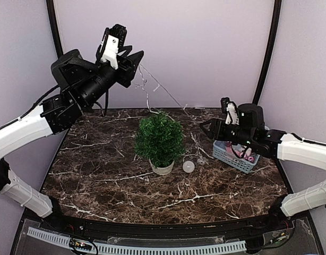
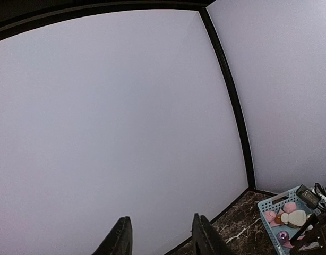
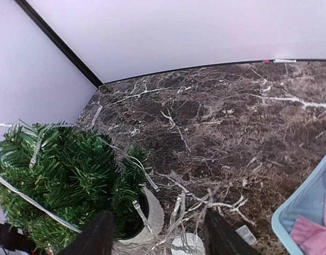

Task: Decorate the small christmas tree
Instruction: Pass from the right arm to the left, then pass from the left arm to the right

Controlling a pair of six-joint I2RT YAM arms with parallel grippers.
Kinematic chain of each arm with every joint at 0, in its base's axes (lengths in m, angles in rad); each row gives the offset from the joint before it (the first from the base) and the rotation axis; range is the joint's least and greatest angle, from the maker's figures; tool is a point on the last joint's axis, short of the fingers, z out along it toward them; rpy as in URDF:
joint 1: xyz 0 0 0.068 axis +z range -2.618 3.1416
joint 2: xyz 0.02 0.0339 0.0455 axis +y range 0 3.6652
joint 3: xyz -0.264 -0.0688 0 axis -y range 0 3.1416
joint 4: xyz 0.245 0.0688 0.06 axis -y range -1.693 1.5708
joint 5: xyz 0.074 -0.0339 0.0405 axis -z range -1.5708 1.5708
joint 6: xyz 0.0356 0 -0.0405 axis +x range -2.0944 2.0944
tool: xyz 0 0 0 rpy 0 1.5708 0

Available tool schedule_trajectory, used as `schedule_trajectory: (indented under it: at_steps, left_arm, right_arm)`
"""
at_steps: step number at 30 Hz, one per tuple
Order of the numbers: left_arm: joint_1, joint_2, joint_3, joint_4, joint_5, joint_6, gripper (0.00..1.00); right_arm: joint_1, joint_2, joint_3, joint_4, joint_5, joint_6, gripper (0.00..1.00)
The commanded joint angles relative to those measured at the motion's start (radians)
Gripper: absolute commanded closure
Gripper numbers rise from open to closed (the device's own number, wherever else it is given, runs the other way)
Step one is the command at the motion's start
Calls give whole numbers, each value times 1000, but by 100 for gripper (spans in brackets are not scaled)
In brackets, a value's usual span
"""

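Observation:
The small christmas tree stands mid-table in a pale pot; the right wrist view shows the tree at lower left. A clear light string rises from the tree to my raised left gripper and hangs from its fingers. In the left wrist view the left gripper has its fingertips apart with the barely visible strand between them. My right gripper hovers open right of the tree. In its wrist view the right gripper is above loose light string and a white ball.
A blue basket with pink ornaments sits at the right, under the right arm; it also shows as the blue basket and the basket rim. The white ball lies beside the pot. Walls enclose the back and sides.

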Motion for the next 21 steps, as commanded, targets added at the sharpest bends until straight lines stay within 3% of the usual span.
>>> schedule_trajectory:
  at_steps: [1, 4, 10, 21]
  left_arm:
    - [8, -57, 61, 20, -41, 4, 100]
    - [10, -63, 87, 11, -65, 26, 100]
    - [8, -88, 101, 4, -72, 29, 100]
    - [8, -96, 147, -24, -50, 19, 100]
  right_arm:
    - [-2, -62, -15, -60, 56, -20, 29]
    - [-2, -105, -36, -89, 81, -34, 17]
    - [-3, -175, -79, -70, 28, -88, 8]
    - [33, -144, -120, 47, -250, -172, 11]
